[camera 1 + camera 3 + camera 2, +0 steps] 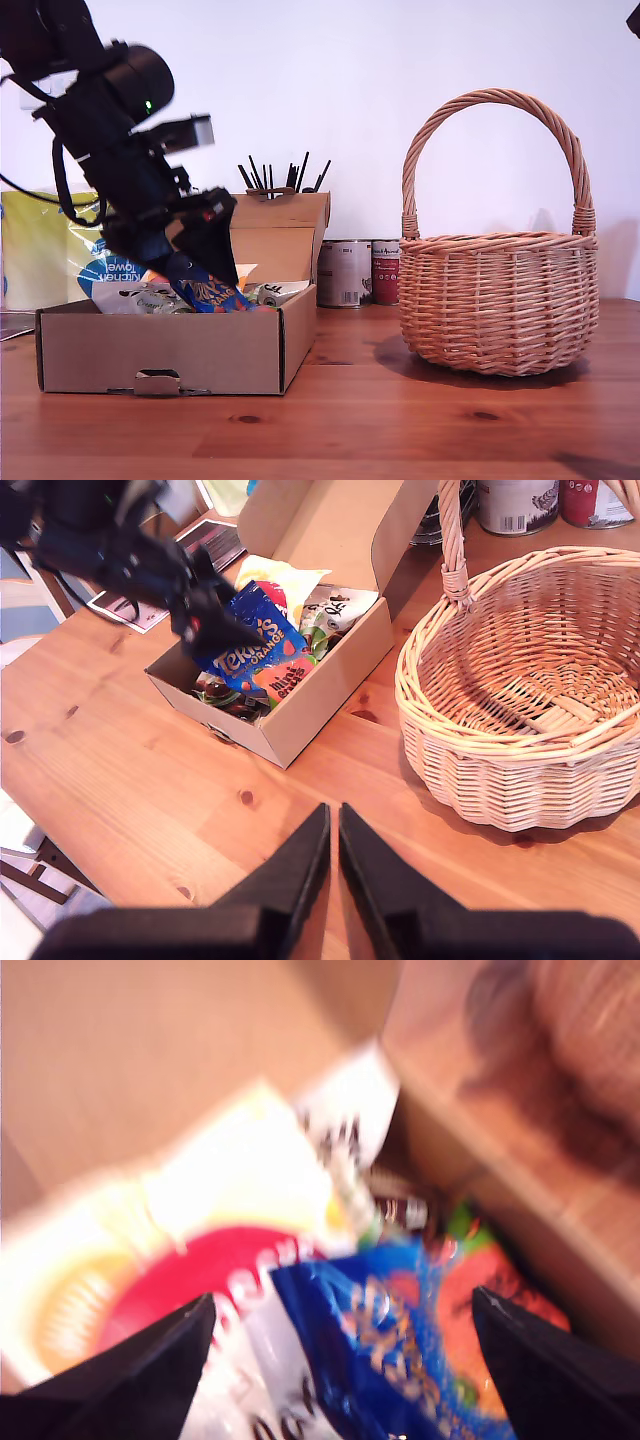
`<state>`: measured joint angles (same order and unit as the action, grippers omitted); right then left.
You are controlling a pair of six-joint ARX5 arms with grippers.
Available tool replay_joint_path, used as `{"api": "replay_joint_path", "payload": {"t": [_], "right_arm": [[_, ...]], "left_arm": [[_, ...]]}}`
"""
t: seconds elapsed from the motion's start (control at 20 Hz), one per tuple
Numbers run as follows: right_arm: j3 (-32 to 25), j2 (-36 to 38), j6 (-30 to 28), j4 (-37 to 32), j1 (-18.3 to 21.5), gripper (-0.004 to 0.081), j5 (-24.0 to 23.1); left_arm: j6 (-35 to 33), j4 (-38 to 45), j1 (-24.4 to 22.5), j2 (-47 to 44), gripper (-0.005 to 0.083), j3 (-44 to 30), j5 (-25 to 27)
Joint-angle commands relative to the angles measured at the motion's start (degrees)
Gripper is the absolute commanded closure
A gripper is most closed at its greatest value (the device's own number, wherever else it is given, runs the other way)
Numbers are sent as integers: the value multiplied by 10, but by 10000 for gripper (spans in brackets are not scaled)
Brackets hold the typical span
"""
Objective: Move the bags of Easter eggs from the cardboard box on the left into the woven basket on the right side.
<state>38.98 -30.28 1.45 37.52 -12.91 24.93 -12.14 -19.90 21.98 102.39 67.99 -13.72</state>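
1. One dark blue bag [212, 293], pinched by my first gripper [200, 262], raised just above the rim of the cardboard box [160, 350] at the exterior view's left.
2. Other bags [320, 610] lying inside, by the upright flap.
3. Bare tabletop [350, 420] between box and woven basket [500, 305] at the exterior view's right.
4. My second gripper [334, 825] hovering high over the near table, jaws nearly together, holding nothing.

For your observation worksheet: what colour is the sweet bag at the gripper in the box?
Dark blue with orange lettering, clearest in the second wrist view.
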Motion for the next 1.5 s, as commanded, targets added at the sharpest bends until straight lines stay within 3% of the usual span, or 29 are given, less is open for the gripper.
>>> {"api": "replay_joint_path", "payload": {"t": [0.0,0.15,0.25,0.4,0.55,0.75,0.85,1.0,1.2,1.45], "right_arm": [[5,1,0,-4,-3,782,1],[5,1,0,-4,-3,782,1],[5,1,0,-4,-3,782,0],[5,1,0,-4,-3,782,1],[5,1,0,-4,-3,782,1],[5,1,0,-4,-3,782,1],[5,1,0,-4,-3,782,1],[5,1,-1,-4,-3,782,0],[5,1,-1,-4,-3,782,0],[5,1,-1,-4,-2,782,0]], "left_arm": [[2,-3,12,3,29,11,-24],[17,1,28,4,46,19,-65],[17,-7,36,13,143,19,-68],[17,-17,41,37,292,19,-68],[17,-15,41,63,315,19,-50],[16,-13,41,84,412,19,-36],[16,-10,41,84,524,19,-36],[17,-21,41,82,780,39,-39],[16,-93,41,82,796,122,-41],[17,-240,41,81,796,256,-84]]}}
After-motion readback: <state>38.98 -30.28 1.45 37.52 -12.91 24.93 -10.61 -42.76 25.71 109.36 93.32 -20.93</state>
